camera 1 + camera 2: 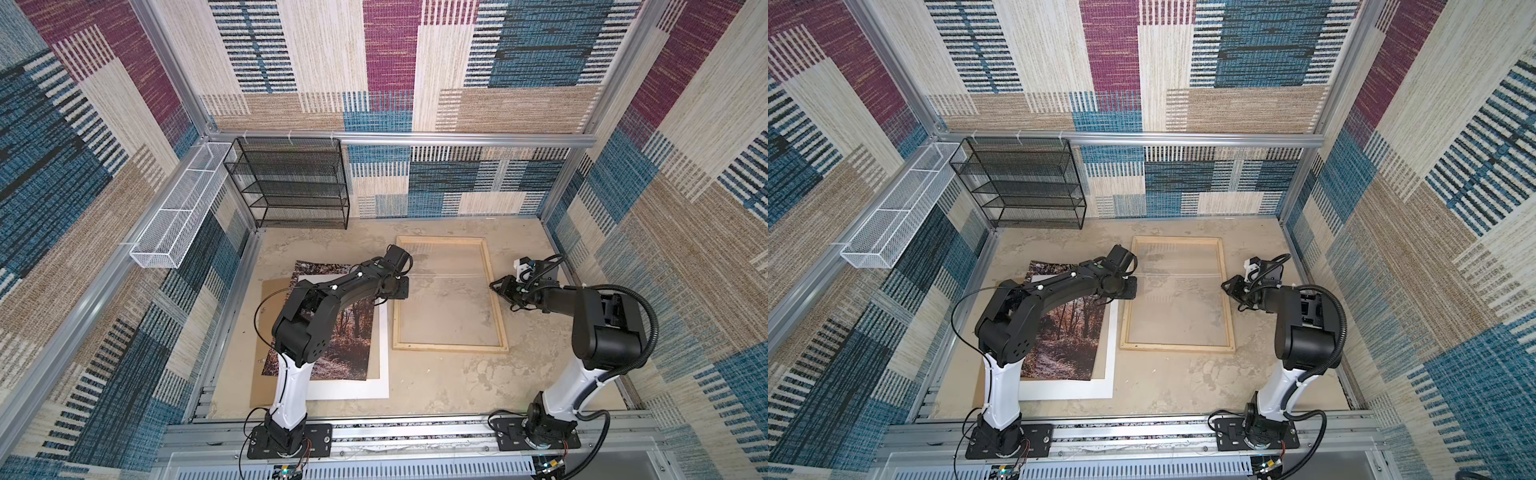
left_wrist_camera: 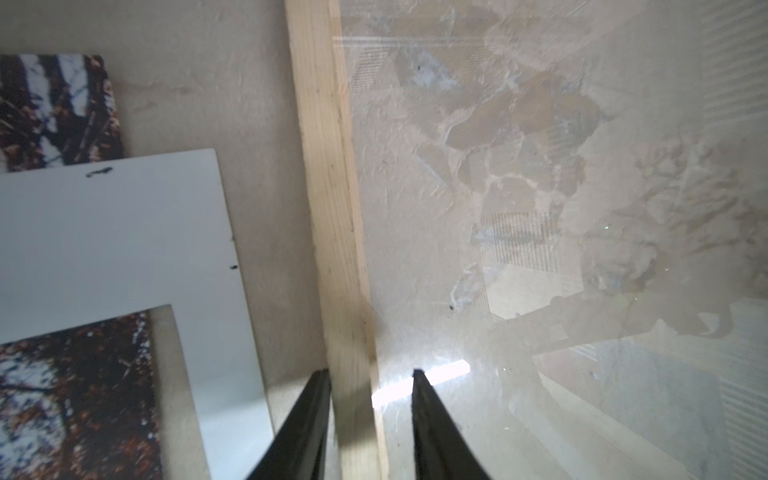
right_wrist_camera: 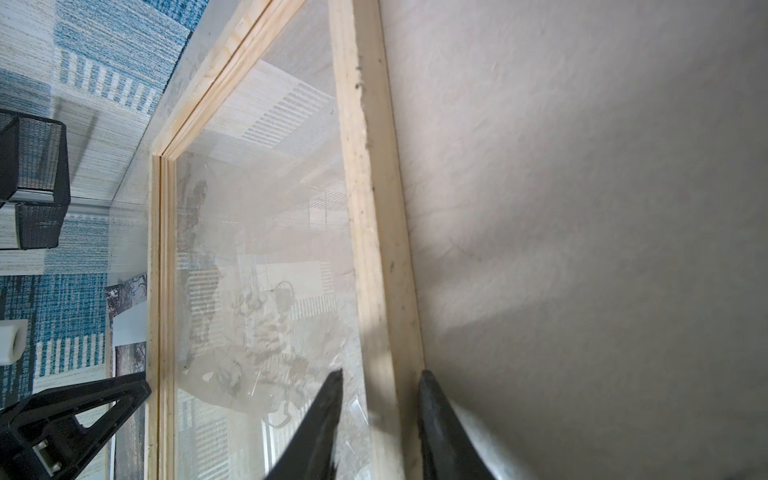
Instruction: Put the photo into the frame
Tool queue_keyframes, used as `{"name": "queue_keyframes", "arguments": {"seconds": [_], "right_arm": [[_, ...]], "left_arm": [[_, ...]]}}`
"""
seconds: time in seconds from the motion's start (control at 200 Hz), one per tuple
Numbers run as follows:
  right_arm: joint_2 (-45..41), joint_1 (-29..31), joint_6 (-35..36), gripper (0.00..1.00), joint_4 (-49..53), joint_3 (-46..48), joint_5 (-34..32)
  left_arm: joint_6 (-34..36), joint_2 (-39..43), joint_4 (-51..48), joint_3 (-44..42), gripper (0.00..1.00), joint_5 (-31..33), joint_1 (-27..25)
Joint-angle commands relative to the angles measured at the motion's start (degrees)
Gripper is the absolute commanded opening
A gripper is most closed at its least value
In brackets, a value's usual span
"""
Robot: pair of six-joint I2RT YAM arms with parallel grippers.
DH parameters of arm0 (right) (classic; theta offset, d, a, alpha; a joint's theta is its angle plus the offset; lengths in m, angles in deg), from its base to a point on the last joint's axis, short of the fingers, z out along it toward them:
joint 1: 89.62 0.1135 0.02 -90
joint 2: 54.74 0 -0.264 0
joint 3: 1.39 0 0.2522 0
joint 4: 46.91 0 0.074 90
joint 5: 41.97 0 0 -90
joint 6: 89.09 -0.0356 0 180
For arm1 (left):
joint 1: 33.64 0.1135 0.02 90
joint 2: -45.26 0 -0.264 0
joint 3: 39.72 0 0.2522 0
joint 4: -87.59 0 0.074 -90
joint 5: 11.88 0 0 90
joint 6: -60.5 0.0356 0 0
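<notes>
The frame [image 1: 451, 347] [image 1: 1177, 347], pale wood strips round a clear pane, lies flat on the table right of centre. My left gripper [image 1: 397, 291] [image 1: 1127, 289] [image 2: 371, 372] stands open astride the frame's left strip [image 2: 328, 166], one finger against the wood and a gap at the other. My right gripper [image 1: 494, 286] [image 1: 1225, 286] [image 3: 382, 372] stands open astride the right strip [image 3: 365, 187]. The photo [image 1: 332, 336] [image 1: 1067, 336] [image 2: 70, 399], an autumn forest print, lies tilted at the left, partly under my left arm.
A white mat [image 1: 384, 374] [image 2: 104, 232] with a window and a brown backing board [image 1: 270, 299] lie stacked with the photo. A black mesh shelf [image 1: 291, 183] and a white wire basket [image 1: 174, 216] stand at the back left. Patterned walls close in three sides.
</notes>
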Motion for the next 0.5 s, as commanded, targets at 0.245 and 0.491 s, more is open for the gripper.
{"name": "queue_keyframes", "arguments": {"seconds": [0.245, 0.491], "right_arm": [[-0.6, 0.3, 0.2, 0.31, -0.3, -0.1, 1.0], [-2.9, 0.6, -0.4, 0.31, -0.9, 2.5, 1.5]], "left_arm": [[-3.0, 2.7, 3.0, -3.9, 0.34, -2.2, -1.6], [-3.6, 4.0, 3.9, -6.3, 0.34, -1.9, -2.3]]}}
